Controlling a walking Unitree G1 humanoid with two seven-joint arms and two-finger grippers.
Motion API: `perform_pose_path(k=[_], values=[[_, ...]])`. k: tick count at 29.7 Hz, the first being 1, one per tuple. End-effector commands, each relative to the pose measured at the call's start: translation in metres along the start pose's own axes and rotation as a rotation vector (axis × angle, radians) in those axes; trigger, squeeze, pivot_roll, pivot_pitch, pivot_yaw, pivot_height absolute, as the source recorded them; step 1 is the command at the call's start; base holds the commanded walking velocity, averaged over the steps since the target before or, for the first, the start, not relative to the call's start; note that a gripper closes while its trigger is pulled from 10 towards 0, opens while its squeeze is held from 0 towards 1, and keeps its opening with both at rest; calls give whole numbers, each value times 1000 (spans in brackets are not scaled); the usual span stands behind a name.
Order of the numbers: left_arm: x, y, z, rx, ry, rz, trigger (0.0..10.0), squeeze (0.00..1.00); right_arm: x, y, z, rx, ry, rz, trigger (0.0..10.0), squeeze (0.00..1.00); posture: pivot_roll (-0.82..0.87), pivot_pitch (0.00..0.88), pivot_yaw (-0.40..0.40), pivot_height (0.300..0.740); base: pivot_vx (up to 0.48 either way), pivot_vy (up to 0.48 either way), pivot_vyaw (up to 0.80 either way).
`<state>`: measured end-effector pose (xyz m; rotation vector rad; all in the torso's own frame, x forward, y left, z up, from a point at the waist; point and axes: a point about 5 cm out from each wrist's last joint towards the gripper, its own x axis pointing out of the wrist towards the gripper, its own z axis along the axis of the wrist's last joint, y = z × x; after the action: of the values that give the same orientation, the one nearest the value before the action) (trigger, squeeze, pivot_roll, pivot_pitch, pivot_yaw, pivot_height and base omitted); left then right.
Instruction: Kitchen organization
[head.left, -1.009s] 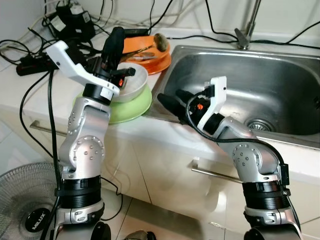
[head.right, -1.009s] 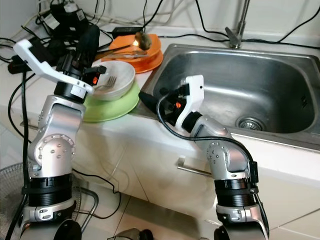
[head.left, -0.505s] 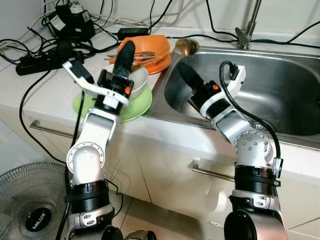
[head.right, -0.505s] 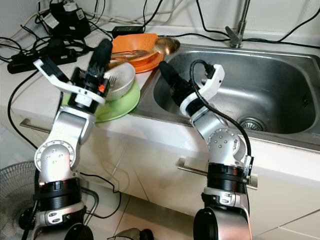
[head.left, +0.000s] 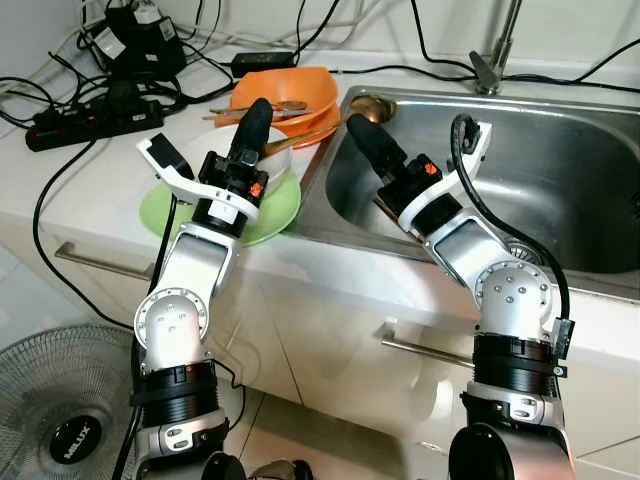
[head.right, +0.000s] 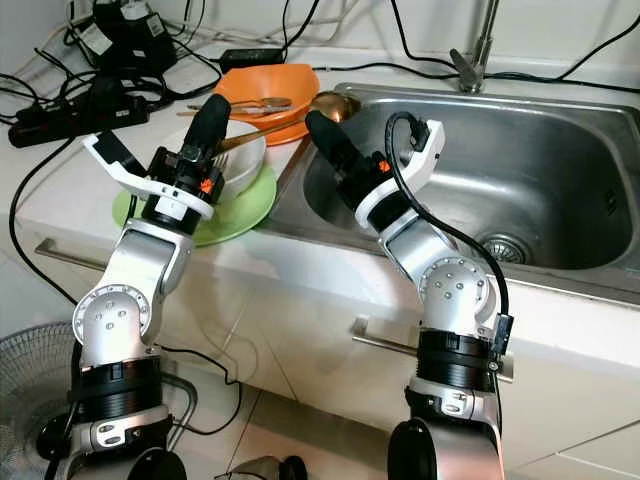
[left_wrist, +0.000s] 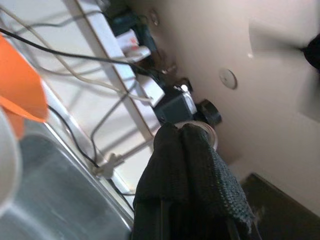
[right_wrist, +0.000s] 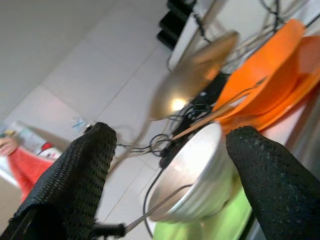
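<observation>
Right wrist view — right hand (right_wrist: 165, 165) agape

Head stereo pair looks down; both share sink (head.left: 560, 170).

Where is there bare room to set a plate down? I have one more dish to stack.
The sink basin is bare right of the right pincer, and the counter between power strip and green plate. Crowded: the orange dishes, white bowl and back-corner cables.
</observation>
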<state>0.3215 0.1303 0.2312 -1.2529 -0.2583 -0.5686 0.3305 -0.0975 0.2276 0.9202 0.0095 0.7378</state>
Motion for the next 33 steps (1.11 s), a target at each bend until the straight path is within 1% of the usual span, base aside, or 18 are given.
perform_pose_path(k=[1, 4, 10, 11, 15, 21, 25, 29, 30, 33], values=[[0, 0, 12, 27, -35, 10, 0, 0, -4, 5, -1, -13, 25, 41, 10000, 0, -27, 63, 135, 740, 0, 0, 0], [0, 0, 14, 28, -26, 4, 0, 0, -7, 1, -1, -13, 30, 27, 10000, 0, -28, 63, 137, 740, 0, 0, 0], [0, 0, 10, 15, -14, 13, 0, 0, -5, 2, -3, -3, 28, 29, 10000, 0, -29, 62, 140, 740, 0, 0, 0], [2, 0, 4, -4, 1, 10, 0, 0, 0, 5, -8, 12, 34, 46, 10000, 0, -30, 61, 142, 740, 0, 0, 0], [3, -1, -1, -18, 17, 9, 0, 0, 4, 7, -13, 27, 41, 56, 10000, 0, -28, 61, 141, 740, 0, 0, 0], [4, 0, -16, -53, 77, -4, 0, 0, 18, 14, -21, 65, 32, 91, 10000, 0, -26, 61, 142, 740, 0, 0, 0], [3, -1, -21, -70, 95, -15, 0, 0, 21, 16, -21, 75, 20, 104, 10000, 0, -24, 60, 141, 740, 0, 0, 0], [0, -3, -24, -78, 105, -23, 0, 0, 23, 15, -20, 74, 3, 94, 10000, 0, -25, 62, 140, 740, 0, 0, 0], [-1, -3, -25, -81, 108, -24, 0, 0, 23, 14, -19, 87, -20, 94, 0, 0, -25, 62, 141, 740, 0, 0, 0], [-4, -4, -26, -82, 110, -26, 0, 0, 22, 15, -15, 103, -49, 103, 0, 0, -25, 63, 140, 740, 0, 0, 0]])
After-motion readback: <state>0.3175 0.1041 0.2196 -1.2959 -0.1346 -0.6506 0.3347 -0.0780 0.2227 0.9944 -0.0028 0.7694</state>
